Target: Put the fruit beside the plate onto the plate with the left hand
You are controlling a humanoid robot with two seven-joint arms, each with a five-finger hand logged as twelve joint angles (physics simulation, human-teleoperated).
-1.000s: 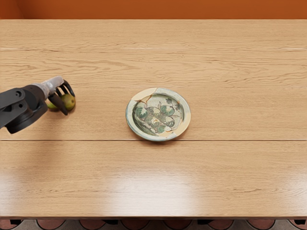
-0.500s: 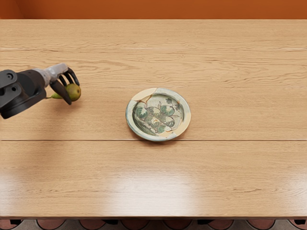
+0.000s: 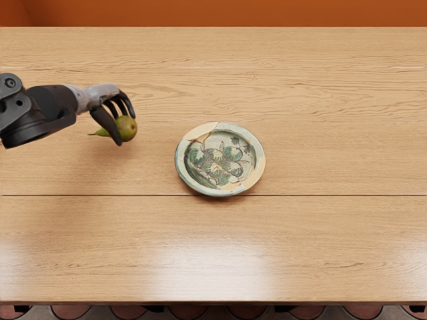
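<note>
A small yellow-green pear [image 3: 124, 128] is held in my left hand [image 3: 115, 119], whose dark fingers curl around it. The arm comes in from the picture's left edge. Hand and fruit are raised above the wooden table, to the left of the plate. The round plate [image 3: 255, 158], patterned green and cream, lies flat near the table's middle with nothing on it. A gap of bare wood separates the pear from the plate's left rim. My right hand does not show.
The wooden table [image 3: 213, 233] fills the view, with an orange wall along the top edge. Its front edge runs along the bottom of the picture.
My left hand has lifted the pear and carried it rightward toward the plate. The plate has not moved.
</note>
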